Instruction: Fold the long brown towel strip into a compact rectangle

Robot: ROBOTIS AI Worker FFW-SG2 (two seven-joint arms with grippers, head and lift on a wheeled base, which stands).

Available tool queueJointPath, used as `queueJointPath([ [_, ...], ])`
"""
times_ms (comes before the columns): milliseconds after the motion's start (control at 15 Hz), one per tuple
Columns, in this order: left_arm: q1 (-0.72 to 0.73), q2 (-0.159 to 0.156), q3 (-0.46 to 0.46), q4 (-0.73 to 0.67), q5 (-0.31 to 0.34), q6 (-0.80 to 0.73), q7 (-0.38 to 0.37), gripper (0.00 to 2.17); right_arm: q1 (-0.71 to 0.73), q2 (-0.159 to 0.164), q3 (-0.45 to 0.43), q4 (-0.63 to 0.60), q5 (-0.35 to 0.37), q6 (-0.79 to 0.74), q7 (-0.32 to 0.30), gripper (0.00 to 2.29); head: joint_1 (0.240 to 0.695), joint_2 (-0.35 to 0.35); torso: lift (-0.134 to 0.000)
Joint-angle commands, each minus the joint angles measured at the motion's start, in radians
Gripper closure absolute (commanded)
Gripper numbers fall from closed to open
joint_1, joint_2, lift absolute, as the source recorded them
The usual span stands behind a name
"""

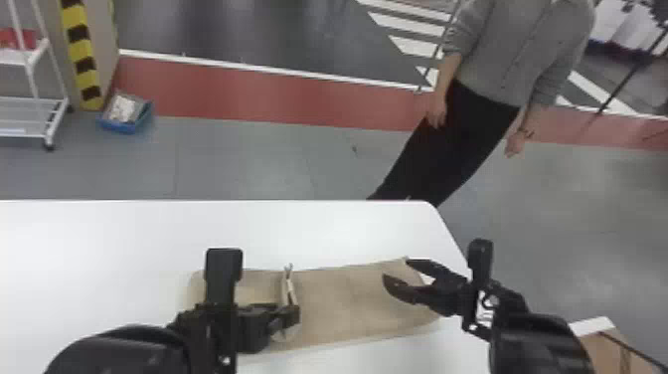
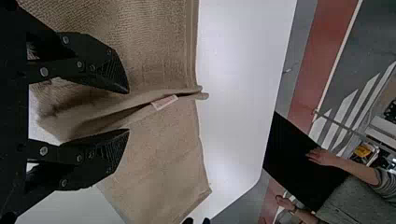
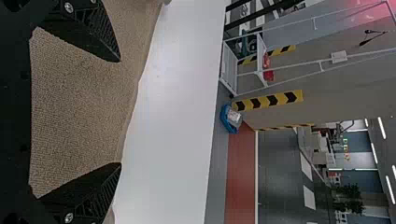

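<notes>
The brown towel (image 1: 348,303) lies as a long strip across the white table, with a raised fold near its left part. Over that fold is my left gripper (image 1: 291,316). In the left wrist view the left gripper (image 2: 126,110) is open, its fingers on either side of the raised towel edge (image 2: 140,105), which carries a small white label (image 2: 164,102). My right gripper (image 1: 397,278) stands open above the strip's right end. In the right wrist view the towel (image 3: 79,102) spreads beneath the open right gripper (image 3: 120,112), nothing held between its fingers.
The white table (image 1: 124,238) has its right edge close beside my right arm. A cardboard box (image 1: 599,343) stands beyond the table's lower right. On the floor behind are a blue bin (image 1: 124,114) and a white rack (image 1: 30,112).
</notes>
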Motion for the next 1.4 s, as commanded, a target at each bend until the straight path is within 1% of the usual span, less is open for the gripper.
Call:
queueJointPath([
  [0,-0.001,-0.003,0.009,0.001,0.01,-0.009,-0.009,0.02,-0.002,0.007,0.015,-0.002,0.0,0.003,-0.007,0.09,0.695,-0.35,0.0],
  [133,-0.001,-0.003,0.021,-0.01,0.01,-0.009,-0.009,0.02,-0.002,0.012,0.015,-0.006,-0.003,0.025,-0.007,0.09,0.695,-0.35,0.0],
  [200,0.004,-0.003,0.032,-0.028,0.0,-0.006,-0.007,0.02,-0.002,0.026,0.015,-0.032,-0.003,0.055,-0.007,0.09,0.695,-0.35,0.0],
  [267,0.012,-0.003,0.036,-0.056,-0.017,-0.003,-0.006,0.02,0.001,0.049,0.007,-0.071,-0.003,0.095,-0.007,0.09,0.695,-0.35,0.0],
  [333,0.027,-0.003,0.036,-0.096,-0.059,0.0,0.002,0.02,0.013,0.061,0.002,-0.111,-0.013,0.151,-0.007,0.09,0.695,-0.35,0.0],
  [400,0.048,-0.003,0.052,-0.137,-0.118,0.006,0.01,0.02,0.029,0.077,0.001,-0.143,-0.023,0.212,-0.005,0.12,0.695,-0.35,0.0],
  [467,0.082,-0.003,0.089,-0.189,-0.164,0.015,0.003,0.02,0.039,0.107,-0.004,-0.209,-0.026,0.283,-0.005,0.2,0.695,-0.35,0.0],
  [533,0.104,-0.003,0.116,-0.228,-0.185,0.015,0.0,0.03,0.05,0.129,-0.008,-0.278,-0.026,0.362,-0.005,0.22,0.695,-0.35,0.0],
  [600,0.105,-0.003,0.119,-0.246,-0.198,0.015,0.003,0.04,0.053,0.156,-0.019,-0.333,-0.033,0.467,-0.002,0.22,0.695,-0.35,0.0],
  [733,0.128,0.052,0.165,-0.272,-0.256,0.003,0.008,0.04,0.09,0.202,-0.013,-0.436,-0.062,0.577,-0.007,0.22,0.695,-0.35,0.0],
  [800,0.148,0.066,0.213,-0.28,-0.291,0.003,-0.012,0.07,0.102,0.233,-0.002,-0.48,-0.058,0.614,-0.008,0.27,0.695,-0.35,0.0],
  [867,0.168,0.069,0.259,-0.283,-0.319,-0.009,-0.046,0.09,0.107,0.254,0.004,-0.503,-0.047,0.654,-0.015,0.28,0.695,-0.35,0.0],
  [933,0.193,0.077,0.309,-0.297,-0.342,-0.009,-0.084,0.09,0.113,0.271,0.019,-0.522,-0.039,0.669,-0.036,0.29,0.695,-0.328,0.0],
  [1000,0.211,0.092,0.339,-0.312,-0.346,-0.025,-0.104,0.09,0.122,0.274,0.045,-0.522,-0.036,0.678,-0.065,0.29,0.695,-0.289,0.0],
  [1133,0.229,0.127,0.356,-0.314,-0.346,-0.065,-0.119,0.09,0.144,0.274,0.117,-0.546,-0.027,0.681,-0.133,0.29,0.695,-0.229,0.0],
  [1200,0.232,0.141,0.362,-0.312,-0.346,-0.071,-0.125,0.09,0.158,0.274,0.151,-0.563,-0.021,0.681,-0.177,0.29,0.695,-0.181,0.0],
  [1333,0.24,0.149,0.398,-0.312,-0.348,-0.08,-0.148,0.09,0.174,0.277,0.206,-0.579,-0.021,0.694,-0.243,0.29,0.695,-0.14,0.0],
])
